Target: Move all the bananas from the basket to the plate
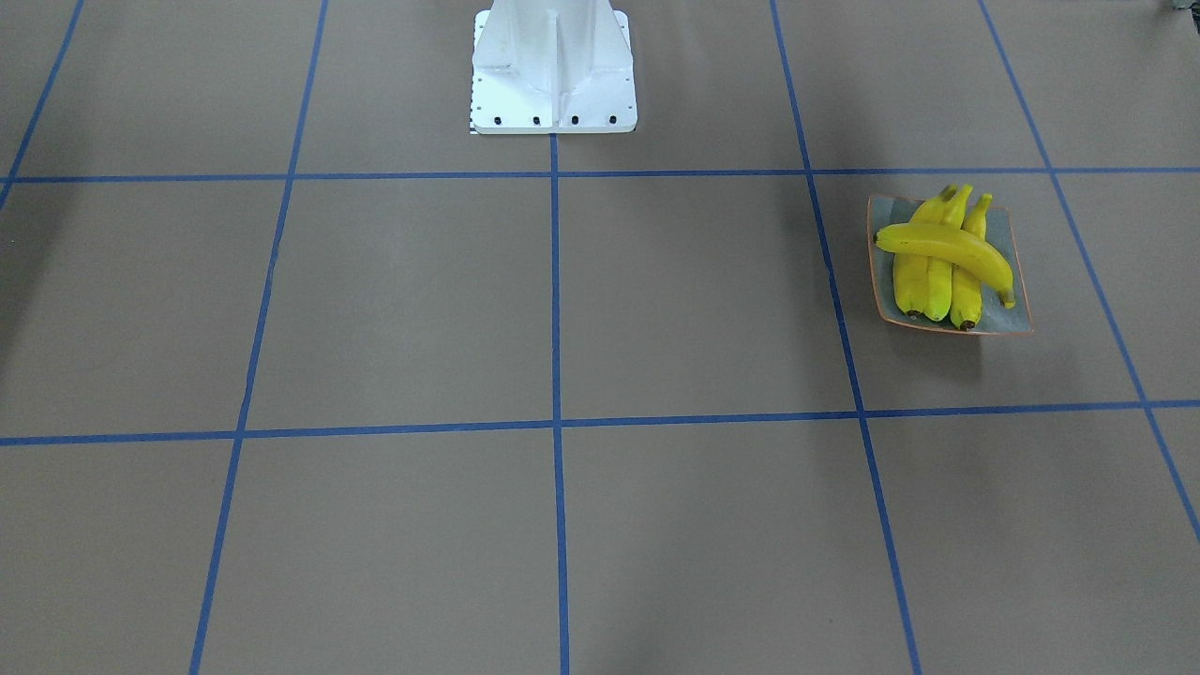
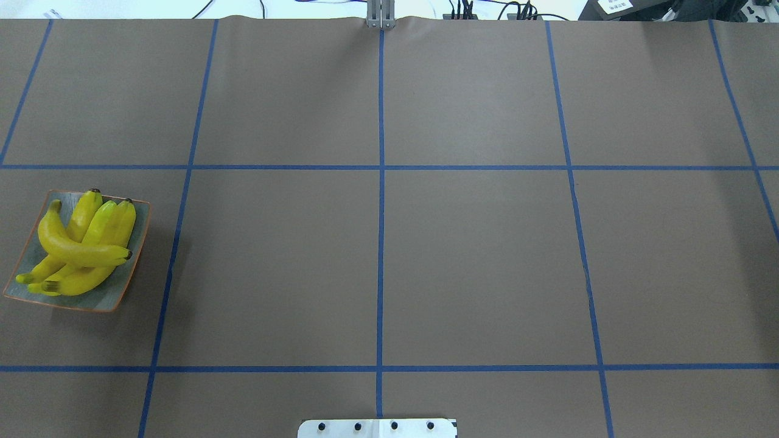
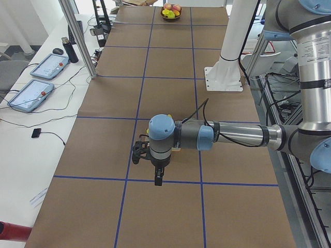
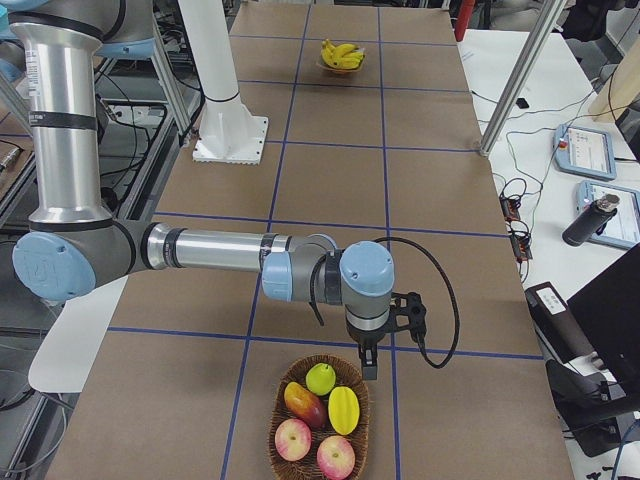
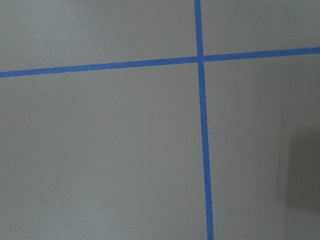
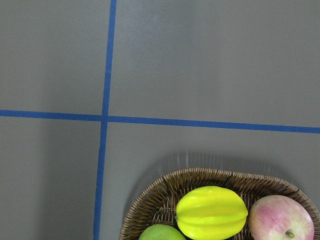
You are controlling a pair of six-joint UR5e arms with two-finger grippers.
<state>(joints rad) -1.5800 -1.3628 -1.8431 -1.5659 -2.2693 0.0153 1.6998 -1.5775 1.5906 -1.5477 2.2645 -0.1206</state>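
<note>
left gripper (image 3: 158, 179): seen only in the left side view, fingers pointing down above the table (image 2: 475, 261); can't tell if spread or closed. Nothing visibly in it.
left wrist view: bare brown table and a crossing of blue tape (image 5: 201, 59), no fruit.
right gripper (image 4: 369, 366): seen only in the right side view, pointing down just beside the basket (image 6: 160, 197) rim. Spread or closed: can't tell. Doesn't look to be carrying anything.
right wrist view: basket edge at the bottom with a yellow starfruit (image 6: 211, 212), a pink apple (image 6: 280, 220) and a bit of green fruit (image 6: 160, 234). No banana.
basket contents: the right side view adds a red-orange mango-like fruit (image 4: 303, 403) and a second apple (image 4: 292, 438). No bananas in it.
bananas (image 2: 82, 249): all four on the plate (image 2: 115, 289); three side by side, the fourth lying across them on top.
plate: on the robot's left end of the table, well apart from the basket on the right end; mostly hidden behind the left arm in the left side view.
step: judged transfer done, since nothing is left to pick.
progress: four of four, task looks complete.
next move: no grasp needed; arms only have to lift clear or park. Right gripper should rise straight up so it misses the basket rim.
risk: top banana sits loose on the others, so a nudge to the plate could roll it off.
</note>
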